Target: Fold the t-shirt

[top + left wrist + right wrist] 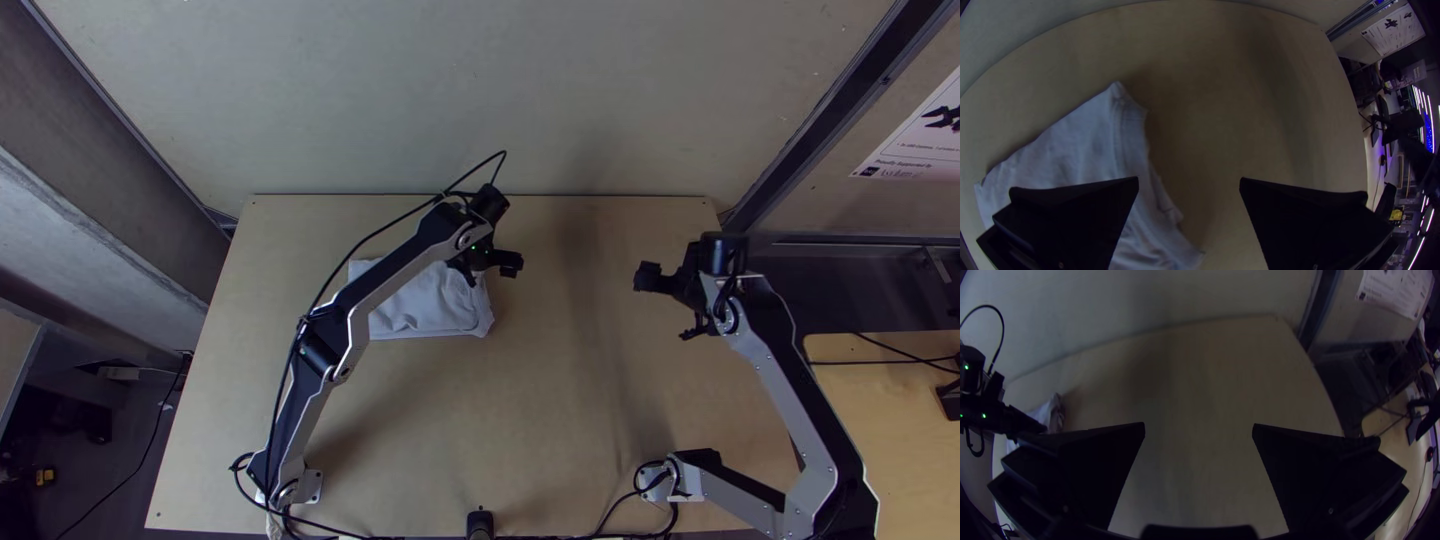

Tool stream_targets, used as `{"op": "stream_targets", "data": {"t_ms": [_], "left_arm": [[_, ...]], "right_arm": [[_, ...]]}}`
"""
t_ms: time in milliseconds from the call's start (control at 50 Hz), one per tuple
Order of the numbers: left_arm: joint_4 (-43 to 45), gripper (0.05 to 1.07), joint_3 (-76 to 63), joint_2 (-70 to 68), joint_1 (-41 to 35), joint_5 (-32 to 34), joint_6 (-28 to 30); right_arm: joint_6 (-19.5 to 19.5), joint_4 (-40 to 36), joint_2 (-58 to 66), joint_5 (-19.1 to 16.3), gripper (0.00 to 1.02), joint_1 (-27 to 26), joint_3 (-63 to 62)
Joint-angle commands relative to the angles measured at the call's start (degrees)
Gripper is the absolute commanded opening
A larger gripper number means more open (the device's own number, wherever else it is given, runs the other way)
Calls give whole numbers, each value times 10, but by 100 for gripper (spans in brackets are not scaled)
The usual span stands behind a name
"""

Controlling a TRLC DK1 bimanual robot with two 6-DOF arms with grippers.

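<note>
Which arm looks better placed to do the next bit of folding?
Probably the left: the left gripper is open right above the t-shirt's edge, while the right gripper is well away, near the table's right side.

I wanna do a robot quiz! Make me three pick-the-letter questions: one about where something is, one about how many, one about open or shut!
1. Where is the shirt?
A) On the floor
B) On the wall
C) On the table, under the left arm

2. How many robot arms are there?
A) Two
B) One
C) Three

3. How is the right gripper?
A) Shut on the shirt
B) Open
C) Shut, holding nothing

Right letters:
1 C: the left arm crosses above the shirt.
2 A: the left arm and the right arm make two.
3 B: bare table shows between its spread fingers.
</note>
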Motion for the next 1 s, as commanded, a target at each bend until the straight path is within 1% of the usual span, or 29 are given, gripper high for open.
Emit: {"op": "stream_targets", "data": {"t_ms": [0, 200, 280, 420, 580, 740, 820, 920, 980], "left_arm": [[-11, 103, -38, -96, 28, -9, 26], [-30, 103, -89, -239, 115, -16, 87], [-30, 103, -111, -297, 163, -16, 125], [-22, 103, -152, -392, 256, -16, 188], [-7, 103, -203, -490, 357, -15, 245], [102, 103, -347, -634, 416, -15, 294], [135, 103, -413, -700, 437, -15, 311], [174, 103, -486, -773, 462, -15, 313], [200, 103, -530, -815, 472, -15, 313]], "right_arm": [[-30, 21, 0, 3, 99, -4, 57], [-83, 54, 3, 2, 99, -4, 131], [-93, 54, 3, 2, 99, -1, 162], [-99, 55, -4, 2, 99, 6, 220], [-126, 62, -15, 3, 99, 9, 289], [-154, 105, -57, 7, 99, 3, 309], [-166, 110, -86, 7, 99, 1, 303], [-181, 133, -139, 7, 98, -5, 261], [-191, 167, -185, 7, 99, -6, 211]]}}
